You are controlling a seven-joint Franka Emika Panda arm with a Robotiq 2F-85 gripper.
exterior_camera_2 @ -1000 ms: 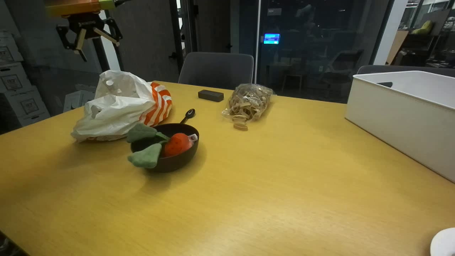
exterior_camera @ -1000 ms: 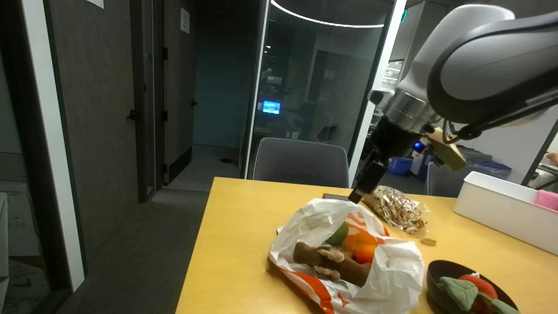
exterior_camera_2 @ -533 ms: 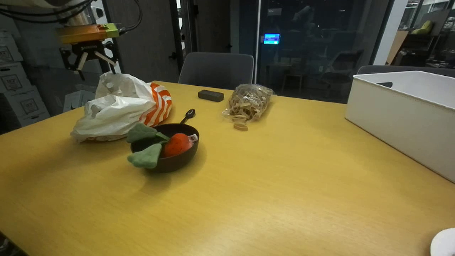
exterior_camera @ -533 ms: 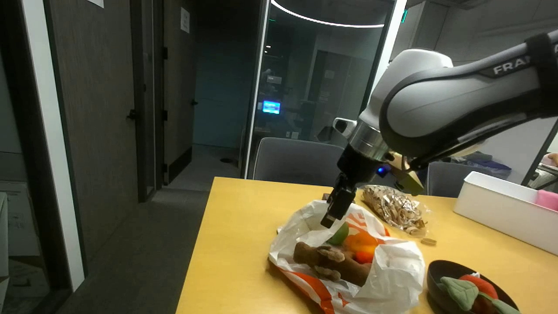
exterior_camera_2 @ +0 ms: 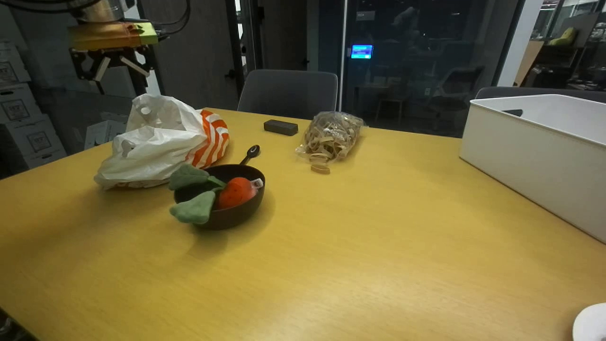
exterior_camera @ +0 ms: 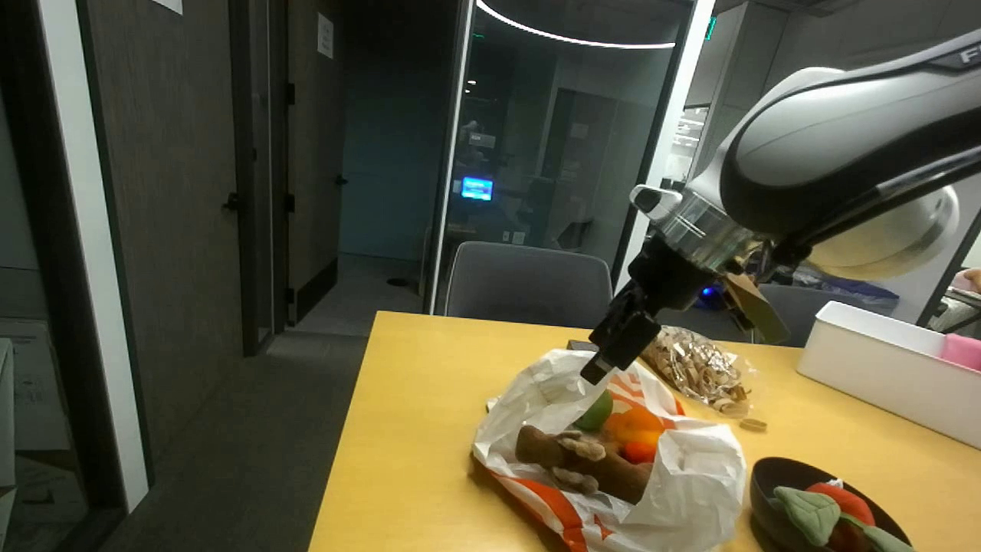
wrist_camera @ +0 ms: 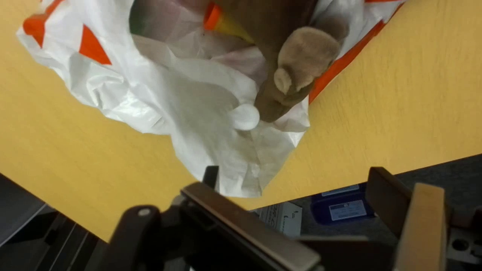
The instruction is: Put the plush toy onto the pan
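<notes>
In an exterior view, plush toy (exterior_camera: pixel 586 460) lies in white plastic bag (exterior_camera: pixel 697 479), pan (exterior_camera: pixel 766 494) just beside bag. In an exterior view, gripper (exterior_camera_2: pixel 122 84), spread wide, hangs higher than bag; red-and-green soft thing (exterior_camera_2: pixel 236 193) sits in pan. Wrist view: plush toy apart from gripper.

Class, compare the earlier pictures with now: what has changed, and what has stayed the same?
The open gripper dipped toward the white bag, then lifted partway back; it took hold of nothing and let nothing go. The plush toy stayed in the bag, and the pan stayed put.
</notes>
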